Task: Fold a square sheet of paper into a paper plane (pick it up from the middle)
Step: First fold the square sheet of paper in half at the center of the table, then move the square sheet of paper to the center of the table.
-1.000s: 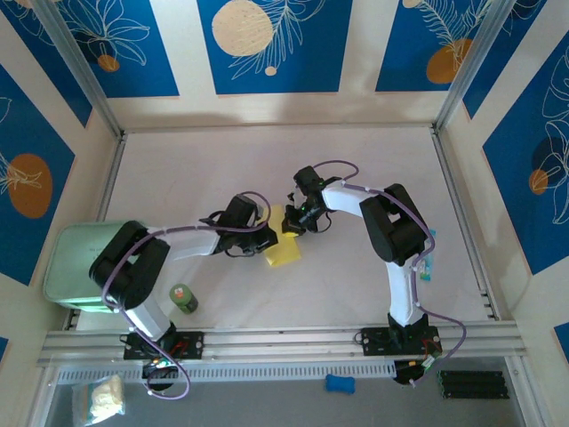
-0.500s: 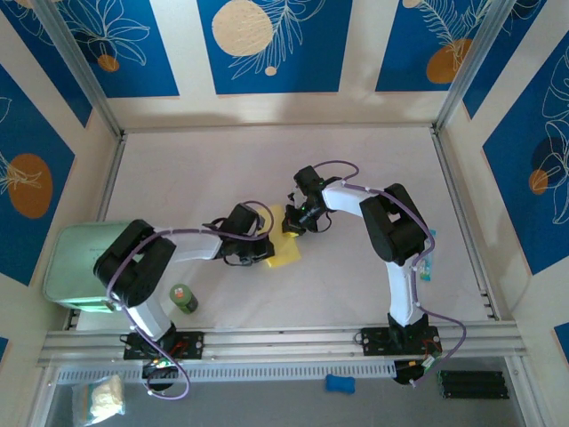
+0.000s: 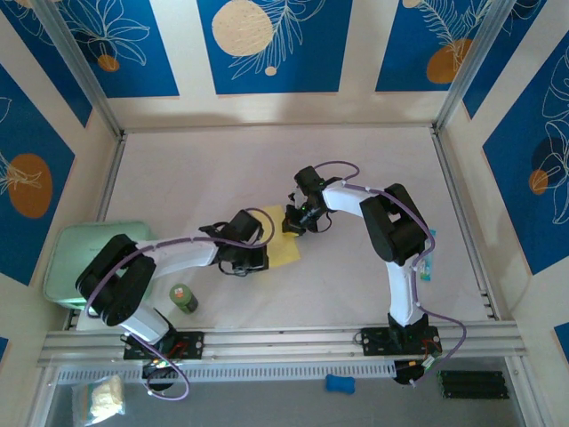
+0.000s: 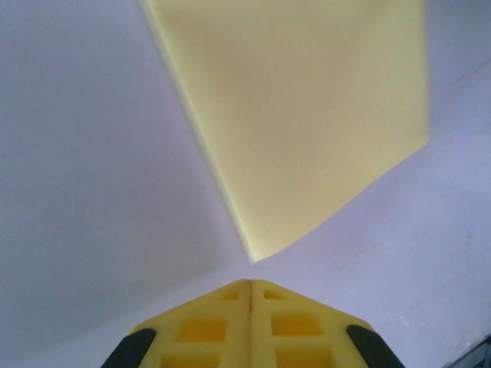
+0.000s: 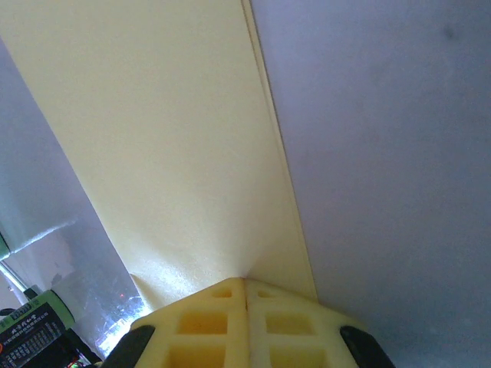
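From above, the thin pale-yellow folded paper (image 3: 286, 251) has its left edge hidden beneath the left gripper (image 3: 256, 260) and part of its right edge beneath the right gripper (image 3: 292, 224). In both wrist views it runs off the top edge, and in the left one its folded edge is blurred. A green printed object (image 5: 31, 330) is cropped at the right wrist view's lower-left corner, its print unreadable.

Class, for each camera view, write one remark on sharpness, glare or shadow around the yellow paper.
Top external view: even light, the yellow paper small but sharp. Left wrist view: the paper's edges are blurred. Right wrist view: a patch of glare on the table at lower left.
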### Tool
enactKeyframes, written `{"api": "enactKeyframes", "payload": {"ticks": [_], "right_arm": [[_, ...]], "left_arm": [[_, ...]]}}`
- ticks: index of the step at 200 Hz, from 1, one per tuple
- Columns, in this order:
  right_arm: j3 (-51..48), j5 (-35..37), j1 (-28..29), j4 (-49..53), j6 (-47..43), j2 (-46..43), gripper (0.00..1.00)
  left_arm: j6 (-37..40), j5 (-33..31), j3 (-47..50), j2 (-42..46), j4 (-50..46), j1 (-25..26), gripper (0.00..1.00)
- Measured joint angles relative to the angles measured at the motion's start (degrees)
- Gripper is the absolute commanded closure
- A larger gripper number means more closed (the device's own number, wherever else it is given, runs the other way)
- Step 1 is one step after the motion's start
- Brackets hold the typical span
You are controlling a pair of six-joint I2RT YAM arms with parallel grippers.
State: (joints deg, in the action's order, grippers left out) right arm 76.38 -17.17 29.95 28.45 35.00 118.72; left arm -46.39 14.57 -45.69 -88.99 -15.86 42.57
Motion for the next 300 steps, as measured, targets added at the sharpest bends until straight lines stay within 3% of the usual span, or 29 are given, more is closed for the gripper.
{"api": "enactKeyframes", "payload": {"ticks": [49,103,137,171,207,244,300], "right_arm": [[-0.1,-0.1,0.0,-0.2,0.4,0.0,0.96],[-1.1,-0.5,-0.1,-1.4,1.4,-0.3,0.96],[-2.5,-0.4,-0.1,-3.3,2.5,-1.1,0.96],[-3.4,0.1,0.2,-4.6,3.5,-1.8,0.96],[-3.8,1.8,1.2,-5.0,4.6,-2.7,0.93],[-9.1,4.5,1.7,-8.2,7.9,-7.2,0.82],[-17.3,6.3,-1.0,-12.1,13.6,-18.9,0.69]], "left_arm": [[-0.3,-1.7,-6.3,-5.6,3.8,0.0,0.94],[-1.6,-1.3,-2.0,-7.9,7.7,-0.1,0.94],[-1.7,-1.4,3.5,-3.9,11.3,-0.1,0.94],[-1.7,-3.4,8.9,6.1,2.5,0.0,0.91],[-1.0,-5.0,6.1,10.9,-0.5,-1.7,0.83],[-0.8,-3.6,-0.2,5.9,3.1,-6.7,0.75],[-3.8,3.3,-8.6,-8.6,13.4,-9.9,0.74]]}}
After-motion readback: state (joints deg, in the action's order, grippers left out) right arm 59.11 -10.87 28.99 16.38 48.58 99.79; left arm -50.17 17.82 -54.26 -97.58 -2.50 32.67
